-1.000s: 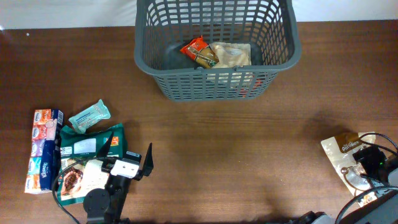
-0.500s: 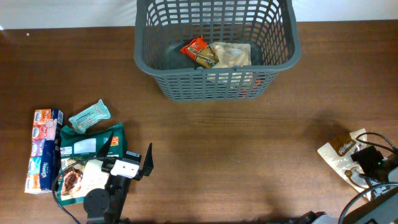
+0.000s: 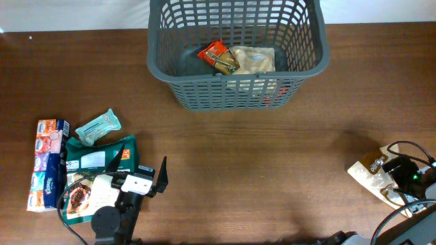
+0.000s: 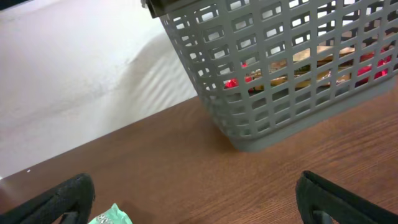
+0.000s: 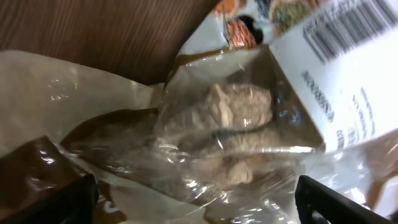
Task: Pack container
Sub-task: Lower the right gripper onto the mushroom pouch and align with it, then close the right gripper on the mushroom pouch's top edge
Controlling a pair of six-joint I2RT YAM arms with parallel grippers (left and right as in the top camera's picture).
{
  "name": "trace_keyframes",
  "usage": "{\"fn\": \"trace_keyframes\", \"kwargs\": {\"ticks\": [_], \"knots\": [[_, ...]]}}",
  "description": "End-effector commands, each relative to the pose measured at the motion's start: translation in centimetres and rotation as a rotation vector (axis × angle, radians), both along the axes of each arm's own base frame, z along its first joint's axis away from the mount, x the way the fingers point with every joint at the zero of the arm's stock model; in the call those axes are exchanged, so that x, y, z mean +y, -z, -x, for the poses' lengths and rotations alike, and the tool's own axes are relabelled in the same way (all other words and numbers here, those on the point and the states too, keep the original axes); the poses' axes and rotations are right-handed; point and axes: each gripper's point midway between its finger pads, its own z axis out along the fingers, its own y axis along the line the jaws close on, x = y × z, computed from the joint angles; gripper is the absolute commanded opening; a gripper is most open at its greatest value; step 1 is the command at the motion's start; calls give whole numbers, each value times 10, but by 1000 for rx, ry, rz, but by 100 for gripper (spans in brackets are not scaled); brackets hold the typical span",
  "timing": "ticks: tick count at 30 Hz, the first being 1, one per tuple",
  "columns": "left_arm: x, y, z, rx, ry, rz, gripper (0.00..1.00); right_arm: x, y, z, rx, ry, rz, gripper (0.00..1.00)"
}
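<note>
As the right jaws are seen spread over the clear-windowed snack packet [image 3: 368, 169] at the near right edge of the worktop [image 3: 272, 163], nothing is gripped yet (the packet fills the right wrist view). The packet's bulk should be straddled, not its loose film, and then squeezed firmly, since slippage of the crinkly wrap is judged likely. The container [image 3: 235, 92] is set far centre, well apart, with food packets [image 3: 238, 60] inside. The left jaws are spread and empty beside the left pile [image 3: 75, 170].

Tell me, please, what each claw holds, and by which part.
Nothing: the left claw is open and empty; the right claw sits open over the clear packet.
</note>
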Motion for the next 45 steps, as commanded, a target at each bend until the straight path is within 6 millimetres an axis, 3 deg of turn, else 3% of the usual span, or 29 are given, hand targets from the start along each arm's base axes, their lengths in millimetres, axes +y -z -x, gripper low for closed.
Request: {"fn": "trace_keyframes", "kwargs": {"ticks": [1,6,10,16,21,30,35,45], "knots": [[0,1,0,5,0,10,99,-6,-16,-17,-47,-44,13,99],[-1,1,0,5,1,10,99,-28,-53,-35,-83,-39,76,99],[-1,1,0,5,1,10,99,-37,-65,-38,-92,-7,96,99],[0,1,0,5,0,10,99,-41,-61,-27,-32,34,111,99],[-1,1,0,5,1,10,99,-46,-57,-13,22,169,105,99],[-1,1,0,5,1,10,99,-50,-56,-8,20,322,83,99],[-1,1,0,5,1,10,99,-45,-43,4,46,446,47,99],[0,1,0,5,0,10,99,-41,-33,3,9,566,1,99]]}}
